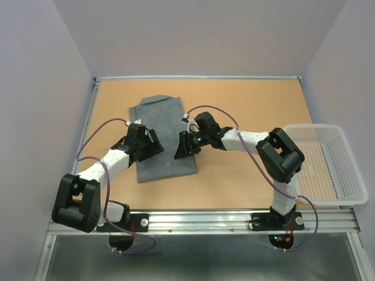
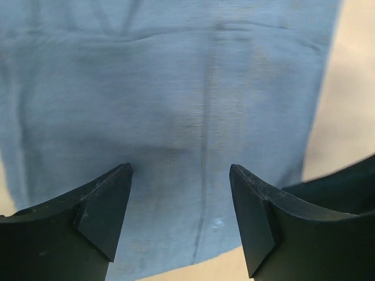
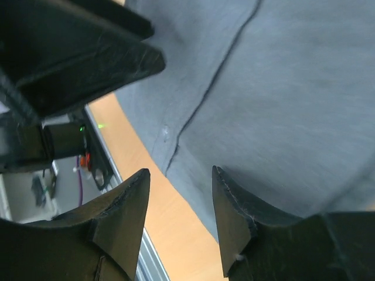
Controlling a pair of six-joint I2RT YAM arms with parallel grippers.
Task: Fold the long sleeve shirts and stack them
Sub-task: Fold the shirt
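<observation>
On the table (image 1: 246, 105), left of centre, the shirt (image 1: 167, 126) lies as a tidy rectangle, collar at the far end, sleeves tucked out of sight. I have both arms over its near half. The left gripper (image 2: 180, 170) is spread with nothing between its jaws, and the right gripper (image 3: 180, 172) is likewise apart and empty above the cloth. I judge the side folds done and a hem-to-collar fold left. I see one shirt, so nothing is stacked.
</observation>
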